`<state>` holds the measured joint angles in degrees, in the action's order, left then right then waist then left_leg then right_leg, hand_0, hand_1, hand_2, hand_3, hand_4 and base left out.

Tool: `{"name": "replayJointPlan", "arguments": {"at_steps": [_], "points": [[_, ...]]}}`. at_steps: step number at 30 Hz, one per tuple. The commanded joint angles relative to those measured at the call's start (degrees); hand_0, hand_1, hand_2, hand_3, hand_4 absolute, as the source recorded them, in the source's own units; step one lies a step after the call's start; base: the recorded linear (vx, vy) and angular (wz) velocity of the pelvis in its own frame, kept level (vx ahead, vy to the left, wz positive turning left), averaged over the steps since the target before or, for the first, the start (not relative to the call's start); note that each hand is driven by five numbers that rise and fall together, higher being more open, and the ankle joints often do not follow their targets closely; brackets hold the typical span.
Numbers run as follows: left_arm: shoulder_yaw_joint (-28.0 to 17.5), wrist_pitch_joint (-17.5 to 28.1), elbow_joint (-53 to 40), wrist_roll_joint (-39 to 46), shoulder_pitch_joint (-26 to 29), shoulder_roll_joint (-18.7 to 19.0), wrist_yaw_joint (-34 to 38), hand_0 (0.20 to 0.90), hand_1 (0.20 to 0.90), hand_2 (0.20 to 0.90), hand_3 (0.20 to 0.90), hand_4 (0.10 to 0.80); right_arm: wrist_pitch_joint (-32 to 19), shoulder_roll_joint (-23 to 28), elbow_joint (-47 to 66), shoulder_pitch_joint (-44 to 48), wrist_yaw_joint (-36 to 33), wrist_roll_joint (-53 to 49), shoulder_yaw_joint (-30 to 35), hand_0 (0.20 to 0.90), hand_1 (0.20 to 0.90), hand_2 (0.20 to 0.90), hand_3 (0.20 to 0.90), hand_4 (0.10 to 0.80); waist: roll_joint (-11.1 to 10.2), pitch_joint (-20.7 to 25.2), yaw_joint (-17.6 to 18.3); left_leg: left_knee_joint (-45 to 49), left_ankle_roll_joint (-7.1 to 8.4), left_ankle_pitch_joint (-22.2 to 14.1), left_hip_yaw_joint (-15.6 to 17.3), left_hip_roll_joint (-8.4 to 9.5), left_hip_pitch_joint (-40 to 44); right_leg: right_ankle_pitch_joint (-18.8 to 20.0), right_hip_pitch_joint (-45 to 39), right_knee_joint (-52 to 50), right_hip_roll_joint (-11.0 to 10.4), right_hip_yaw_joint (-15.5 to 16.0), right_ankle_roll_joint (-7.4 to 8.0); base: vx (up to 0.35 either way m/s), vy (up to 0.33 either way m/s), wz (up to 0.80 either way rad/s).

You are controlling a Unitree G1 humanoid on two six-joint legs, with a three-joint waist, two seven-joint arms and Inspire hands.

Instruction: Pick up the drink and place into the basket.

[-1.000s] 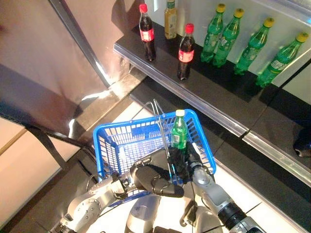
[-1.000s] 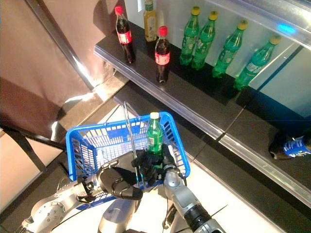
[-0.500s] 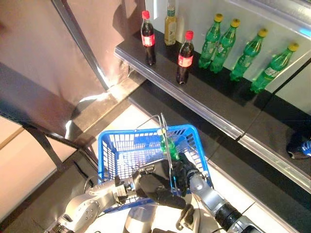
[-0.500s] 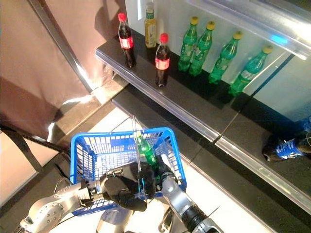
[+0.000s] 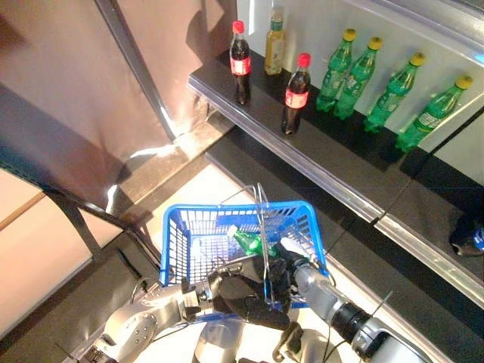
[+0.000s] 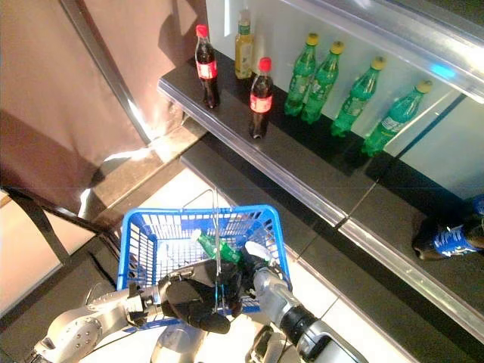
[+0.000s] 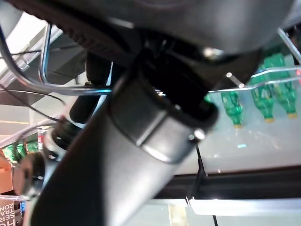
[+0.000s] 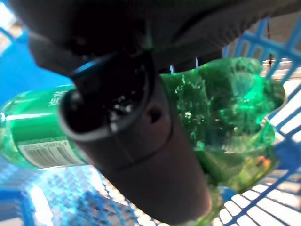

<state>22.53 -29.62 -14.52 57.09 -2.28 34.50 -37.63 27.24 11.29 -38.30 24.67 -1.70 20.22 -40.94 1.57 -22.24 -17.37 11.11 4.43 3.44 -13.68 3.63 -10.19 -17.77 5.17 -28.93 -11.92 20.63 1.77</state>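
The blue basket (image 5: 212,209) hangs in front of me. My left hand (image 5: 243,300) is shut on its thin wire handles (image 5: 261,206). A green drink bottle (image 5: 253,243) with a white cap lies tilted inside the basket, neck toward the left. My right hand (image 5: 283,268) reaches over the basket's near right rim and is shut on the bottle's lower part. In the right wrist view the fingers (image 8: 141,155) curl round the green bottle (image 8: 225,108) over the blue mesh.
A dark shelf (image 5: 333,151) runs across the back with cola bottles (image 5: 296,91), a yellow drink bottle (image 5: 275,49) and green bottles (image 5: 355,68). A metal post and a brown curtain (image 5: 91,91) stand at the left. A dark drink bottle with a blue label lies at the far right.
My right hand has tipped the green bottle from upright to lying, neck to the left, and lowered it into the basket. The camera has shifted a little.
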Motion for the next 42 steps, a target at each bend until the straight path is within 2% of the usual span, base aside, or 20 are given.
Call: {"name": "replayJointPlan", "arguments": {"at_steps": [1,8,9,11,12,13,19,23,30,33,34,37,42], "points": [[-0.4,9.6,-21.9,15.0,10.6,-12.0,-15.5,0.300,0.300,0.300,0.200,0.100,3.6,1.9,-5.1,1.9,0.1,3.1,-2.3,0.300,0.300,0.300,0.200,0.100,0.1,3.0,-1.5,8.0,-4.14,-4.0,1.4,3.45,-1.9,11.2,-4.5,10.2,2.4,0.1,-1.59,0.014,-0.004,0.09],[0.3,9.1,-21.7,15.4,11.1,-12.6,-13.2,0.300,0.300,0.300,0.200,0.100,4.2,1.0,-8.0,2.0,-0.5,0.1,-2.3,0.302,0.302,0.302,0.203,0.103,0.0,3.3,-1.6,7.1,-4.26,-3.5,0.9,3.43,-1.6,11.7,-4.6,10.8,2.4,0.2,-1.32,0.011,0.008,0.05],[0.1,9.0,-21.5,15.7,11.1,-12.5,-12.0,0.300,0.300,0.300,0.200,0.100,3.8,1.0,-8.3,2.0,-0.4,-0.2,-2.2,0.354,0.354,0.354,0.263,0.163,0.1,3.3,-1.6,7.1,-4.23,-3.5,0.9,3.39,-1.5,11.7,-4.6,10.9,2.4,0.2,-1.32,0.000,0.000,0.00],[-0.4,7.8,-20.5,18.1,10.9,-13.0,-7.6,0.300,0.300,0.300,0.200,0.100,3.6,1.2,-8.1,1.4,-0.9,-2.4,-1.8,0.620,0.620,0.620,0.573,0.473,-0.1,3.7,-1.5,6.6,-4.28,-3.4,1.0,3.21,-0.9,11.8,-5.1,11.3,2.5,0.1,-1.16,0.039,0.013,0.01],[-0.5,7.6,-20.4,18.2,10.9,-13.1,-7.4,0.300,0.300,0.300,0.200,0.100,3.6,1.2,-8.0,1.2,-0.9,-2.4,-1.7,0.716,0.716,0.716,0.686,0.586,-0.2,3.8,-1.4,6.6,-4.30,-3.4,1.1,3.21,-0.9,11.8,-5.1,11.3,2.5,0.1,-1.15,0.000,0.000,0.00],[-1.1,7.4,-19.7,18.5,10.5,-13.3,-6.5,0.300,0.300,0.300,0.200,0.100,3.6,1.5,-7.4,0.6,-1.4,-2.5,-1.2,0.900,0.900,0.900,0.900,0.800,-0.4,3.9,-1.3,6.6,-4.33,-3.5,1.2,3.13,-0.8,11.7,-5.0,11.3,2.6,-0.1,-1.14,0.000,0.000,0.00],[-2.9,7.5,-18.3,18.2,8.8,-12.9,-7.4,0.300,0.300,0.300,0.200,0.100,3.7,2.8,-4.0,-1.7,-4.1,-5.6,0.3,0.900,0.900,0.900,0.900,0.800,-0.5,4.1,-0.7,6.1,-4.39,-3.4,1.6,2.80,-0.6,11.9,-4.9,11.5,2.7,-0.5,-1.06,0.000,0.000,0.00],[-5.4,7.6,-16.5,19.0,7.2,-12.9,-7.6,0.300,0.300,0.300,0.200,0.100,2.6,4.7,1.9,-4.6,-7.2,-7.7,3.3,0.900,0.900,0.900,0.900,0.800,-0.8,4.4,0.1,5.4,-4.35,-3.3,1.9,2.40,0.5,12.1,-5.6,12.1,2.8,-0.9,-0.91,0.010,0.002,0.00],[-9.1,8.1,-15.6,18.2,3.2,-13.0,-8.7,0.300,0.300,0.300,0.200,0.100,1.5,8.2,14.9,-11.9,-9.7,-6.4,8.7,0.900,0.900,0.900,0.900,0.800,-1.1,5.0,2.0,4.8,-4.37,-3.5,3.0,1.63,1.8,12.0,-6.6,12.9,3.0,-1.8,-0.77,0.006,0.003,-0.02],[-9.8,8.3,-15.3,18.4,2.6,-12.7,-8.7,0.300,0.300,0.300,0.200,0.100,1.2,9.0,17.2,-13.1,-9.8,-6.4,9.9,0.900,0.900,0.900,0.900,0.800,-1.2,5.1,2.3,4.8,-4.39,-3.5,3.2,1.47,2.0,11.9,-6.6,12.8,3.1,-2.0,-0.74,0.026,0.011,-0.12],[-11.6,8.8,-14.3,18.2,0.7,-12.9,-8.5,0.300,0.300,0.300,0.200,0.100,-0.2,10.7,23.4,-16.2,-9.2,-6.0,13.0,0.900,0.900,0.900,0.900,0.800,-1.3,5.4,3.2,4.5,-4.35,-3.5,3.7,0.99,2.7,11.9,-6.9,12.9,3.3,-2.6,-0.68,0.060,0.028,-0.20],[-14.2,8.9,-13.5,18.7,-1.7,-13.4,-8.6,0.300,0.300,0.300,0.200,0.100,-0.9,12.4,31.5,-20.2,-5.1,-4.1,16.8,0.900,0.900,0.900,0.900,0.800,-1.6,6.0,4.6,4.1,-4.34,-3.5,4.5,0.55,3.4,12.0,-7.1,13.0,3.5,-3.5,-0.47,0.040,0.023,-0.15],[-16.7,9.6,-12.4,18.7,-5.0,-13.8,-9.3,0.300,0.300,0.300,0.200,0.100,-3.5,14.7,39.3,-25.9,-1.0,-2.6,21.6,0.900,0.900,0.900,0.900,0.800,-1.9,6.8,6.4,3.7,-4.25,-3.6,5.8,-0.22,4.5,11.9,-7.6,13.2,3.7,-4.5,-0.22,0.030,0.010,-0.13]]}}
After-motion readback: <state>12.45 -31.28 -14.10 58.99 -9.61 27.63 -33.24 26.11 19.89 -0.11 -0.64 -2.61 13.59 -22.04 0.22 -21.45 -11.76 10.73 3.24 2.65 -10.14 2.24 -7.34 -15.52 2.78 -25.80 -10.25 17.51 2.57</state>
